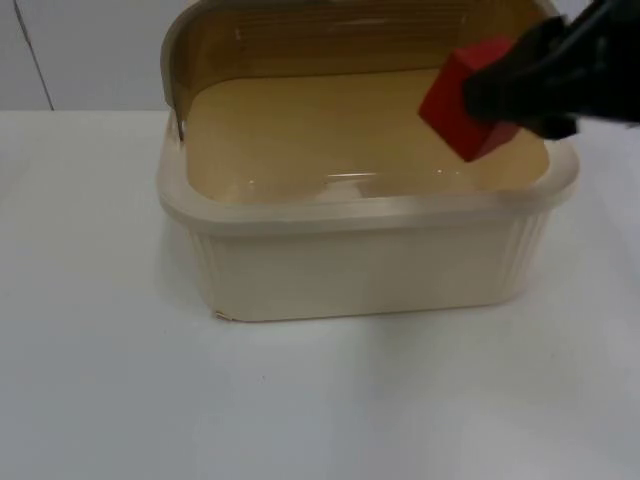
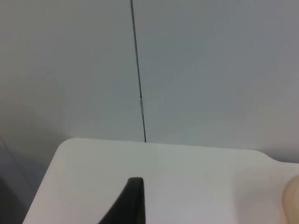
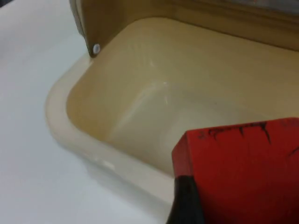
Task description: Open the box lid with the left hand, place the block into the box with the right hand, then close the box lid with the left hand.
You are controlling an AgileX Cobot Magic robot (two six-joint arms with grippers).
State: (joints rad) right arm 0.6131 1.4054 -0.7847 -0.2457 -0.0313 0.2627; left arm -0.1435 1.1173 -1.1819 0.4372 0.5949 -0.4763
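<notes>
Bench (image 1: pixel 100 380): white; box (image 1: pixel 360 265) on it, lid (image 1: pixel 260 40) up
R tool (image 1: pixel 490 95): clamps red block (image 1: pixel 462 100) over box; lower inside rim before release
L tool (image 2: pixel 128 205): waits off box; grip open

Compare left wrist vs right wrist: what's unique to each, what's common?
Left wrist view: the grey partition wall with its vertical seam, the table's far edge, and the left claw's fingertip over bare table, waiting.

Right wrist view: the red block in the right claw, above the open box's interior, the raised lid behind.

Both: the white table, and a bit of the cream box.
</notes>
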